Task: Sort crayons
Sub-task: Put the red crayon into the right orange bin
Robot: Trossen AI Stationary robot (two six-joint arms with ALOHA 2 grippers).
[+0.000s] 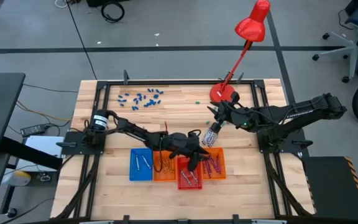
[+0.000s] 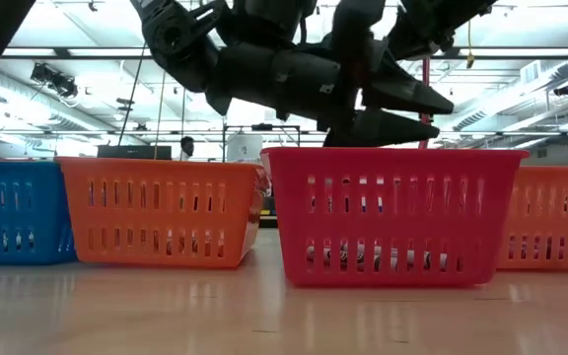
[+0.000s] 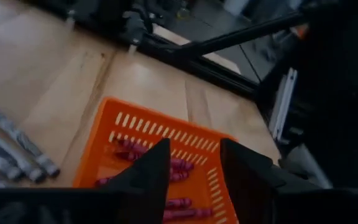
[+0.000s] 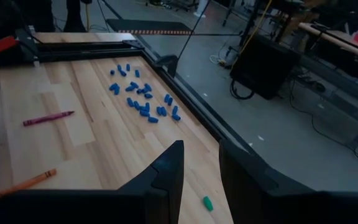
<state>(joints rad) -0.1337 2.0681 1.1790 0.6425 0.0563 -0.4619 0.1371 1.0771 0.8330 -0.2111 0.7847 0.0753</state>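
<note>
Crayons (image 1: pixel 212 165) lie sorted by colour in four trays at the tabletop's (image 1: pixel 92 124) front edge: magenta in the far-right orange tray (image 3: pixel 191 137), grey in the red tray (image 2: pixel 392 212). A magenta crayon (image 4: pixel 47 117) and an orange crayon (image 4: pixel 23 183) lie loose beyond the blue and left orange trays, seen only from the right wrist. The left hand (image 1: pixel 194 163) hovers over the red tray, fingers (image 3: pixel 151 168) apart and empty, judged a drop position. The right hand (image 1: pixel 211 135) waits just behind the red tray, fingers (image 4: pixel 166 168) apart, empty.
</note>
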